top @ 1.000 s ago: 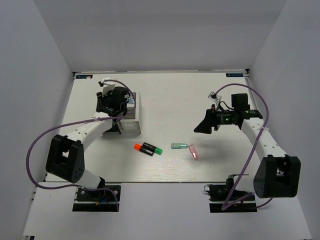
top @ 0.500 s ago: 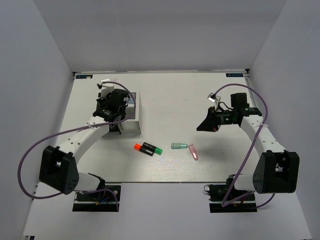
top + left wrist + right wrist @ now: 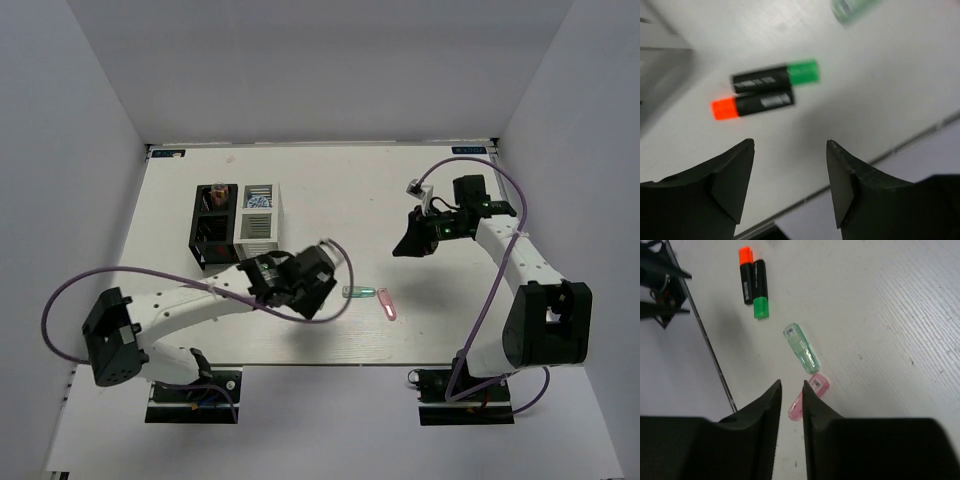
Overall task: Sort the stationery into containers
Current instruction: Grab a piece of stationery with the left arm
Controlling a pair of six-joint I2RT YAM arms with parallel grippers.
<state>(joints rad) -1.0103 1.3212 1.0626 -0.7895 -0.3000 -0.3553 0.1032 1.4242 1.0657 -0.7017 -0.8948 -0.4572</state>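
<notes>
In the left wrist view an orange-capped marker [image 3: 752, 105] and a green-capped marker [image 3: 775, 78] lie side by side on the table, just ahead of my open, empty left gripper [image 3: 790, 146]. From above, the left gripper [image 3: 318, 292] hides both markers. A green capsule [image 3: 358, 292] and a pink capsule [image 3: 387, 305] lie to its right. My right gripper [image 3: 405, 246] hovers farther back, with its jaws a narrow gap apart and nothing between them [image 3: 791, 386]. The pink capsule [image 3: 810, 396] lies just under its tips, beside the green capsule [image 3: 801, 347]. The black container [image 3: 213, 232] and the white container [image 3: 258, 230] stand at the back left.
A pink-topped item [image 3: 218, 189] stands in the black container's rear compartment. A blue-white roll [image 3: 258, 202] sits in the white container's rear compartment. The table's front edge [image 3: 850, 172] runs close behind the left fingers. White walls enclose the table on three sides.
The left arm swung from over the containers to the front middle, above the two markers, and its jaws opened. The right gripper drifted slightly back and its jaws came close together.
</notes>
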